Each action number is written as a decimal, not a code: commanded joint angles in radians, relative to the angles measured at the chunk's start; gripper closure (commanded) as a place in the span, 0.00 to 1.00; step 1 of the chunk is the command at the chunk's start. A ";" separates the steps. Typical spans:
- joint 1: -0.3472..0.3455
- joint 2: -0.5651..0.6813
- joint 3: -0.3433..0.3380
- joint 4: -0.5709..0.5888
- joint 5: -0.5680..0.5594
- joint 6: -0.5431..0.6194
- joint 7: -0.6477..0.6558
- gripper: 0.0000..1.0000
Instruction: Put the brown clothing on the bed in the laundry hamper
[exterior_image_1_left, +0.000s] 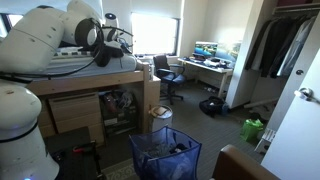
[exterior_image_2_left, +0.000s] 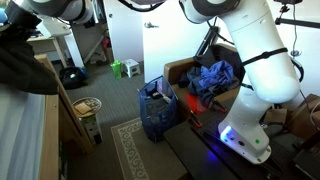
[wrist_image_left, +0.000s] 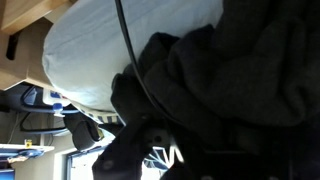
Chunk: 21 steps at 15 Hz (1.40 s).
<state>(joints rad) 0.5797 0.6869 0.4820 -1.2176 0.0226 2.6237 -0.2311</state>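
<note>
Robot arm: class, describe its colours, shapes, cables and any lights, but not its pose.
The arm is built of smooth, rounded white shells with dark bands at the joints. Its white base glows blue on one side. A thin black cable shows in the wrist view.

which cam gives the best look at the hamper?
An exterior view: the laundry hamper is close, open top visible. In an exterior view, laundry hamper looks smaller, side-on. Wrist view: absent.

Blurred brown clothing (wrist_image_left: 235, 75) fills the wrist view from 12 to 5 o'clock, hiding the jaws. In an exterior view the gripper (exterior_image_1_left: 104, 38) is too small to read, and the laundry hamper (exterior_image_1_left: 145, 165) is cut off at 6 o'clock.
</note>
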 joint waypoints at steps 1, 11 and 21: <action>0.012 -0.164 -0.080 -0.207 -0.045 0.078 0.133 0.99; 0.022 -0.213 -0.108 -0.283 -0.072 0.043 0.176 1.00; 0.127 -0.440 -0.374 -0.542 -0.269 0.400 0.515 1.00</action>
<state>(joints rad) 0.6329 0.3836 0.2483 -1.6113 -0.1435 2.9220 0.1152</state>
